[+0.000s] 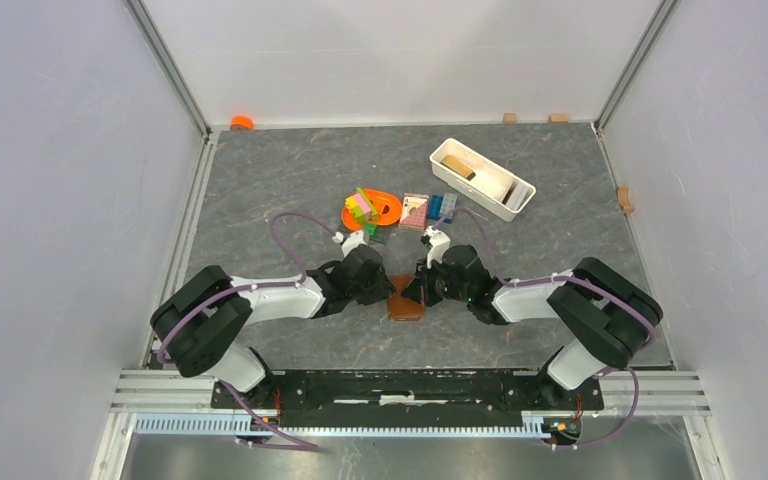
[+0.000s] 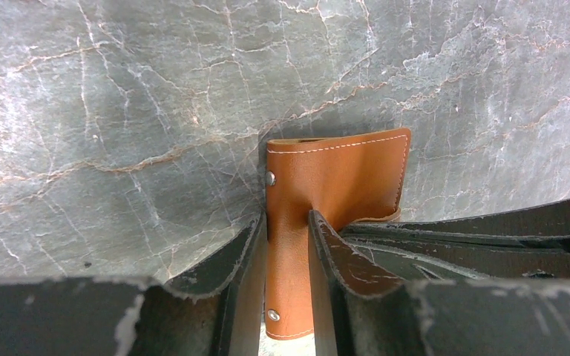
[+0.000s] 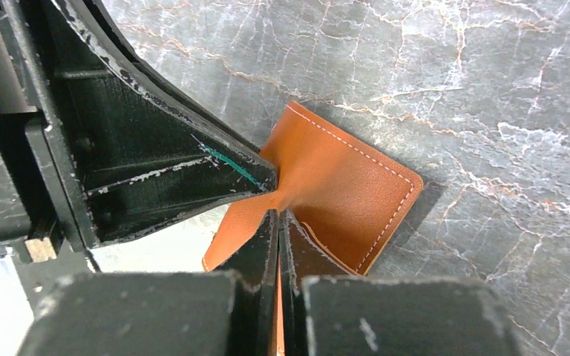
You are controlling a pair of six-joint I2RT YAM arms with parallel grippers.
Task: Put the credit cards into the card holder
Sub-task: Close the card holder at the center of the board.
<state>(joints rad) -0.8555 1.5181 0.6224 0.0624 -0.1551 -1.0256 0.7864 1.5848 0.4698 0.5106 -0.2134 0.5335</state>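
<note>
The card holder lies on the grey marbled table near the front edge, midway between the two arms, with both grippers on it. In the left wrist view the left gripper stands narrow, its fingers pressed against either side of a raised strip of the brown leather, a snap stud showing at the strip's edge. In the right wrist view the right gripper is pinched fully together on a thin layer of the wallet, the leather puckering toward its tips, and the rest of that flap is raised off the stone. The left gripper's finger touches the leather just beside this pinch. From above, a small dark flat piece just beyond the left gripper may be one of the credit cards, though it is too small to tell. Farther back sit an orange dish with coloured bricks and a white tray, well apart from the right gripper.
</note>
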